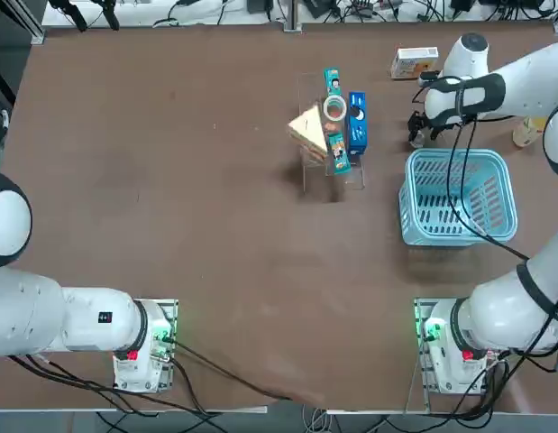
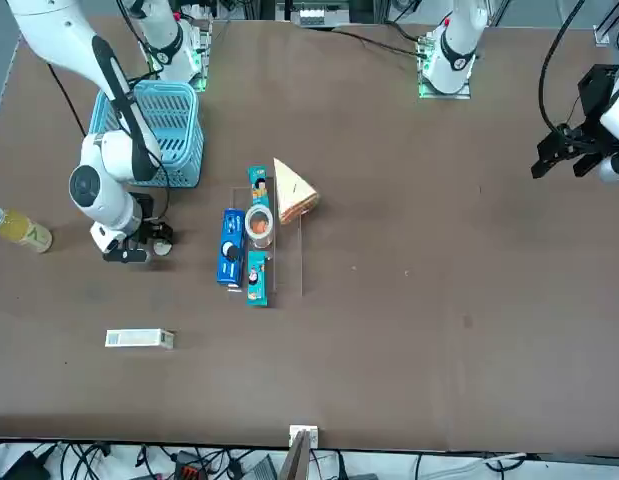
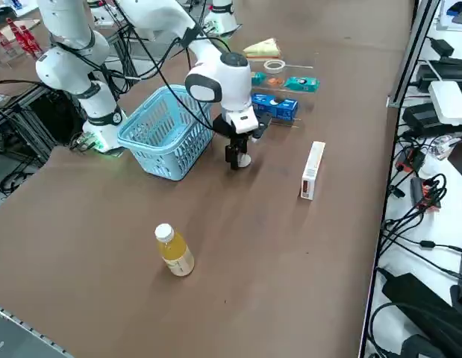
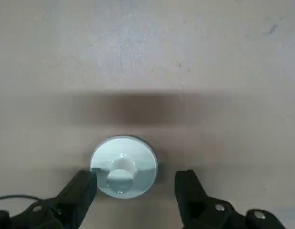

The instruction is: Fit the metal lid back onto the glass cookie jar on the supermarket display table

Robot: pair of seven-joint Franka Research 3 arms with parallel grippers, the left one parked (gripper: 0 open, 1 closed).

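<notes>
Between your spread fingertips you see the metal lid [image 4: 124, 166] lying flat on the supermarket display table [image 4: 147, 57], its small knob up. It sits nearer one finger [image 4: 78, 191], almost touching it, with a clear gap to the other. Your right gripper [image 4: 136, 188] is released, jaws wide, grasping nothing, low over the table. The glass cookie jar [image 1: 335, 108] stands well apart, in the rack [image 1: 307, 135].

On the brown supermarket display table [image 1: 170, 180] lie a blue basket [image 1: 459, 198], a clear acrylic rack [image 2: 274, 245] of packaged goods, a white carton [image 2: 139, 339], a juice bottle [image 3: 175, 252] and the metal lid [image 4: 123, 166].
</notes>
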